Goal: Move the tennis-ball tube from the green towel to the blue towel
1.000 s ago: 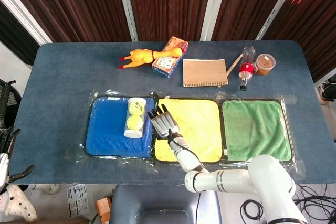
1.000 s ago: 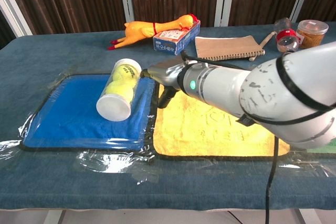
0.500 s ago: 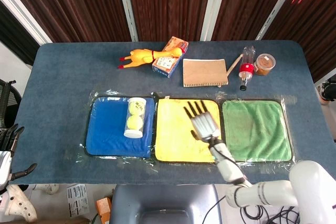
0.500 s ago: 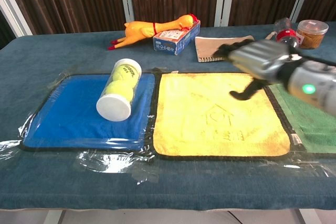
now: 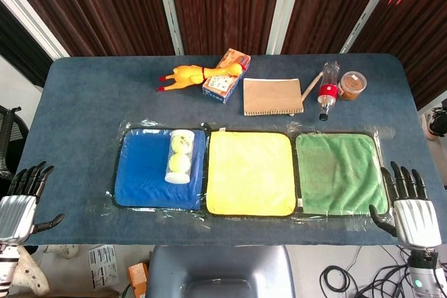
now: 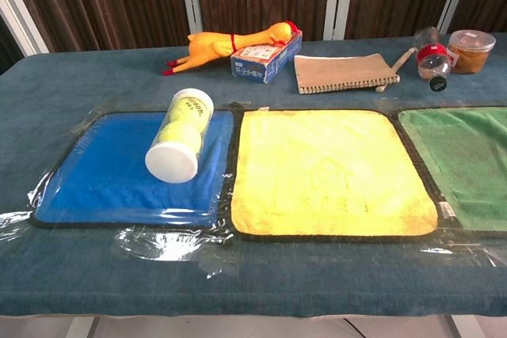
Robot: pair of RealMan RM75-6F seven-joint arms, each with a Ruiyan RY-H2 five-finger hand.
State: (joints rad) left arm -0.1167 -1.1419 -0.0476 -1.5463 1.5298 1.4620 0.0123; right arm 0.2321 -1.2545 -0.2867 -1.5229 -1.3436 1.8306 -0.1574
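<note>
The clear tennis-ball tube [image 5: 180, 156] [image 6: 181, 134] lies on its side on the right part of the blue towel [image 5: 143, 179] [image 6: 103, 172], white cap toward me, with yellow balls inside. The green towel [image 5: 341, 172] [image 6: 463, 160] at the right carries nothing. My right hand [image 5: 410, 207] hangs off the table's front right corner, fingers spread, holding nothing. My left hand [image 5: 21, 200] is off the front left edge, also spread and holding nothing. Neither hand shows in the chest view.
A yellow towel [image 5: 249, 172] [image 6: 329, 172] lies between the blue and green ones. Along the back sit a rubber chicken [image 5: 188, 75], a small box [image 5: 225, 78], a tan notebook [image 5: 272, 95], a bottle [image 5: 327, 88] and a jar [image 5: 351, 85].
My right hand has drawn back from beside the tube, across the yellow towel, to beyond the front right corner. The left hand has moved slightly. The tube has stayed still.
</note>
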